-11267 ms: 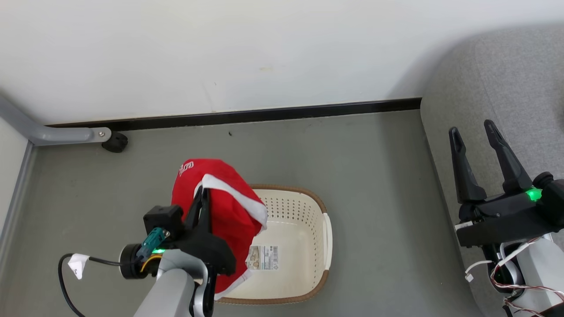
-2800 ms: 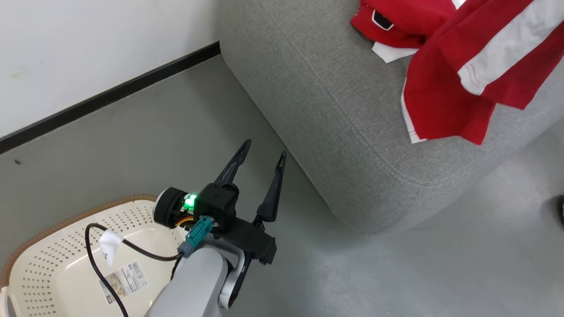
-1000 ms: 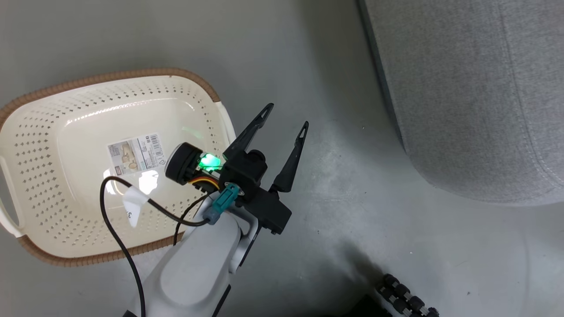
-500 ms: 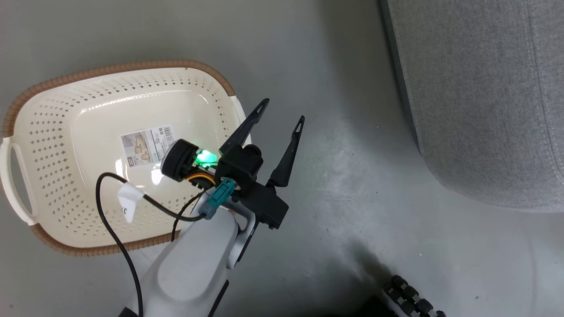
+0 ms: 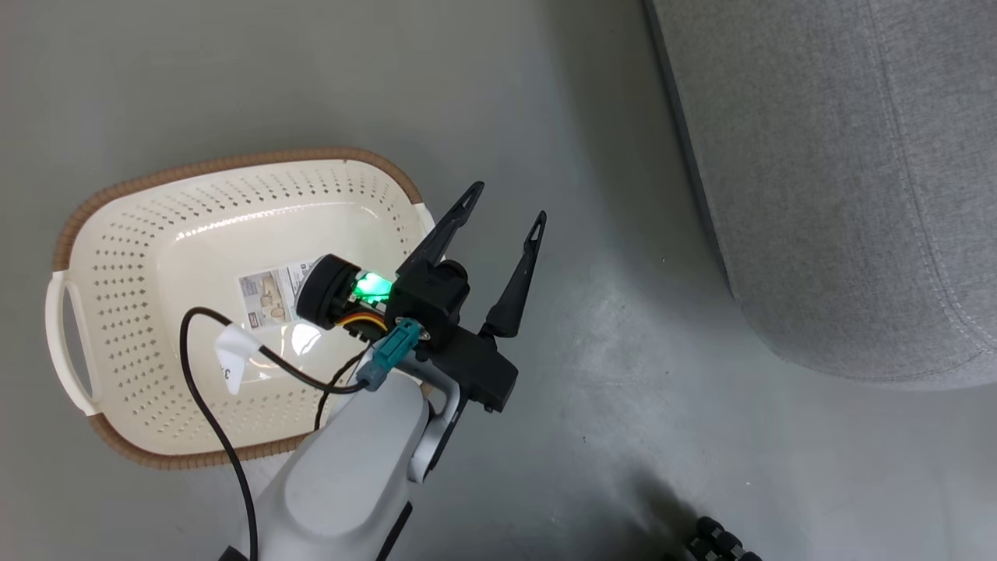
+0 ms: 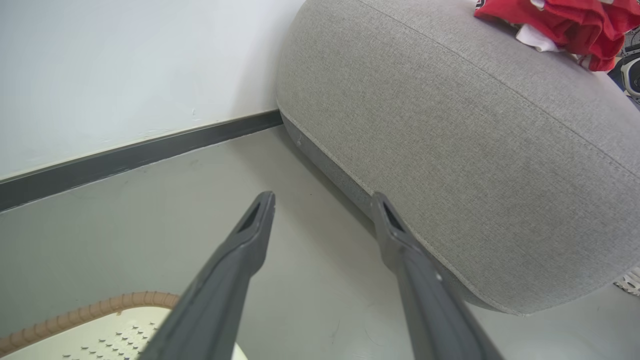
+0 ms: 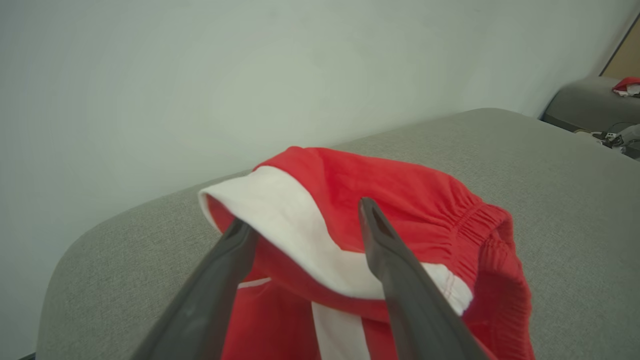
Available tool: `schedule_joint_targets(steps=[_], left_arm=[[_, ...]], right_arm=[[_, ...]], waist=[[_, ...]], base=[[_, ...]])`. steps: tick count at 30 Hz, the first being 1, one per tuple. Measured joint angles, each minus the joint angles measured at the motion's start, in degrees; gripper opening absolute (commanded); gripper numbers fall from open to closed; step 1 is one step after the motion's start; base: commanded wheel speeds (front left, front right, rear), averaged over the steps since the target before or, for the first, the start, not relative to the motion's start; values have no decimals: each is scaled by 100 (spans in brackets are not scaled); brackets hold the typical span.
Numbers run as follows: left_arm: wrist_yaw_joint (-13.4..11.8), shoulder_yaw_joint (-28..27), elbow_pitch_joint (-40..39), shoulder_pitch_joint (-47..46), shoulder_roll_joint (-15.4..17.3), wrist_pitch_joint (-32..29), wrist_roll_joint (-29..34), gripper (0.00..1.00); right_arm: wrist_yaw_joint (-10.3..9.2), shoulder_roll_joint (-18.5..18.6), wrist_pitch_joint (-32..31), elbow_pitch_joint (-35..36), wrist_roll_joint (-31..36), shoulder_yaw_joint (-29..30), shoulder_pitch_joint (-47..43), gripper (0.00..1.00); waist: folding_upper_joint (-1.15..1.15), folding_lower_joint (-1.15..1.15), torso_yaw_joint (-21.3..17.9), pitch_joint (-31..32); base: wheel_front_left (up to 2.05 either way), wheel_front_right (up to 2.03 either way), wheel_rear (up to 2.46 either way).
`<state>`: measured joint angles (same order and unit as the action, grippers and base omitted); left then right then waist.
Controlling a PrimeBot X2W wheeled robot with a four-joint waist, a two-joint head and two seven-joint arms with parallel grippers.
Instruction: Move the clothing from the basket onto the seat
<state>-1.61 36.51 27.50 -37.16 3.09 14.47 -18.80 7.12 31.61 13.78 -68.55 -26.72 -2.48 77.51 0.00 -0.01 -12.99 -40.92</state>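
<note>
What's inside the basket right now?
A label sticker on the basket bottom, nothing else in sight. The left arm covers the near right corner, so that part is unchecked.

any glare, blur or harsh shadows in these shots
Head view: white glare inside the basket, below its label; dark shadow on the floor at lower right. Left wrist view: even light, weave of the seat crisp. Right wrist view: flat light, no glare on the clothing.

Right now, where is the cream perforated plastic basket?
Head view, left side: the basket stands on the floor, partly beneath the left hand, left of the grey fabric seat.
</note>
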Motion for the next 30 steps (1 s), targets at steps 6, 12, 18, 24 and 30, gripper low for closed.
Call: schedule_joint_targets(steps=[6,12,18,24,30], left_arm=[[-44,129,-2,10,-1,0,-277,100],[-92,131,16,60,-4,0,-467,100],[-153,-29,142,191,-10,0,-599,100],[-249,-258,221,342,-34,0,-692,100],[-344,-646,367,700,-56,0,-846,100]], right_arm=[[1,-21,44,243,116,-438,-357,100],[1,-93,49,464,131,-781,-728,100],[2,-250,49,687,58,-1006,-1039,100],[2,-347,51,989,-171,-1159,-1535,100],[2,-519,51,1307,-611,-1151,-2249,100]], waist=[[0,0,34,357],[0,0,95,710],[0,0,187,1095],[0,0,323,1501],[-1,-1,560,1980]], base=[[0,0,0],[0,0,0],[0,0,0],[0,0,0],[0,0,0]])
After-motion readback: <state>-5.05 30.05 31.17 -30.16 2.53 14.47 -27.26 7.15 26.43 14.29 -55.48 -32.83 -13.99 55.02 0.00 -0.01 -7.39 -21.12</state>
